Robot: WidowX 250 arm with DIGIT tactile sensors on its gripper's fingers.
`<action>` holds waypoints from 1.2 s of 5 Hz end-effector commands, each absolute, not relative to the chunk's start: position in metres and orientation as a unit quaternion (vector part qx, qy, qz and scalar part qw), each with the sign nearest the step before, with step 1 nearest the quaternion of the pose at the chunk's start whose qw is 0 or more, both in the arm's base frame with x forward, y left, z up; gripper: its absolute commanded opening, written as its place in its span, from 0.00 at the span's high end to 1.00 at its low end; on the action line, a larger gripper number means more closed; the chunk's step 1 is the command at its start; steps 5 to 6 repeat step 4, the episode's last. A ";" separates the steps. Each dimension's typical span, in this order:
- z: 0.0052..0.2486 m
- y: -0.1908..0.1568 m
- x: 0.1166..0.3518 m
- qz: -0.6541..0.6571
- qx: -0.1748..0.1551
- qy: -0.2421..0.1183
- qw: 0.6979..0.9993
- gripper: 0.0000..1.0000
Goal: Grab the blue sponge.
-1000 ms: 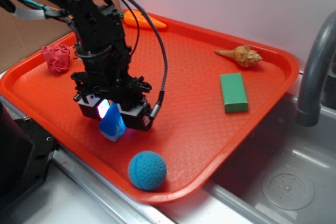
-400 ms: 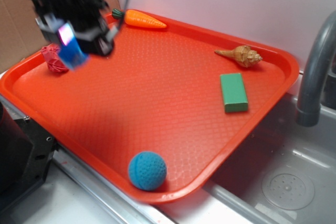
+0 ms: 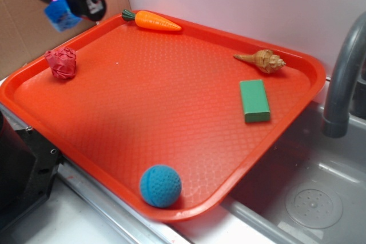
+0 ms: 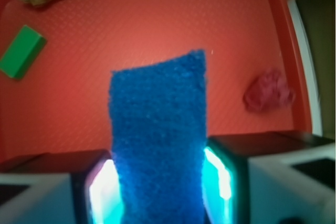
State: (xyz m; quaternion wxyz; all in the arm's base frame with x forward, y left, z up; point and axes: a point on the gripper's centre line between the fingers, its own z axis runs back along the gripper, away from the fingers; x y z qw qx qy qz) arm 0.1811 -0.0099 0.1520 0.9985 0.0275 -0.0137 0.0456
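The blue sponge (image 4: 157,140) fills the middle of the wrist view, clamped between two glowing pads (image 4: 101,192). My gripper (image 4: 160,187) is shut on it. In the exterior view the gripper (image 3: 62,10) hangs high at the top left, above the far left corner of the orange tray (image 3: 171,101), with the blue sponge (image 3: 62,16) sticking out below it, well clear of the tray surface.
On the tray lie a carrot (image 3: 153,21), a crumpled red lump (image 3: 62,63), a shell (image 3: 263,60), a green block (image 3: 254,100) and a teal dimpled ball (image 3: 160,185). A grey faucet (image 3: 343,78) and sink stand to the right. A black box sits front left.
The gripper, shut on the sponge, has risen from just above the tray's front left and swung back to the upper left, carrying the sponge high into the air.
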 end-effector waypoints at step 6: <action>0.202 0.015 0.191 0.051 0.027 -0.074 0.996 1.00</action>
